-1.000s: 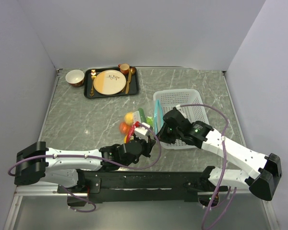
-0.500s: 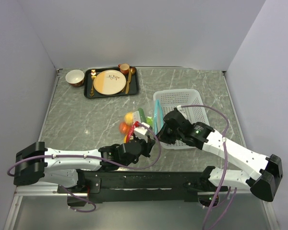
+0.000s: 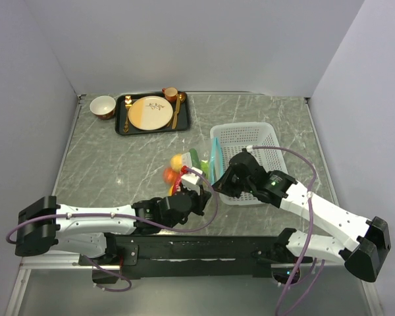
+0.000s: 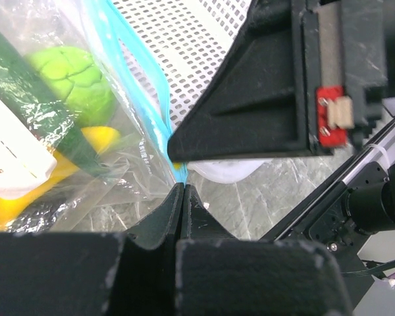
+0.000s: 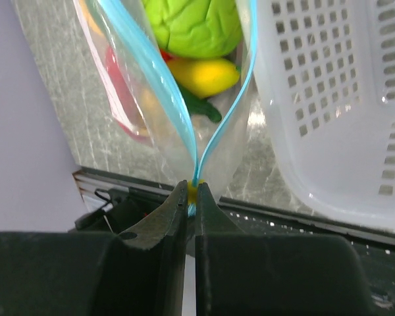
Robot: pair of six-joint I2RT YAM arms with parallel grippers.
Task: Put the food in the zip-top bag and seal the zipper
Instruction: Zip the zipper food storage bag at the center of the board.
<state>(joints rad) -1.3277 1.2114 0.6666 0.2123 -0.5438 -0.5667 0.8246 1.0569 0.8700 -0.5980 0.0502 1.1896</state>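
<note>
Work surface: a grey marble-patterned tabletop [image 3: 105, 164], closed in by plain pale walls [image 3: 184, 39] at the back and on both sides.

Rear left: a black rectangular tray [image 3: 185, 122] lies flat near the back wall. A round beige-and-orange plate [image 3: 150, 112] sits at its centre. One slim gold-coloured utensil [image 3: 127, 112] lies left of the plate and another [image 3: 176, 113] lies right of it. A small orange cup [image 3: 170, 94] stands at the tray's rear right corner. A small red-and-white bowl [image 3: 103, 106] stands upright on the tabletop just beside the tray's left end.

Right of centre: a white perforated plastic basket [image 3: 243, 126] stands upright, well apart from the tray.
</note>
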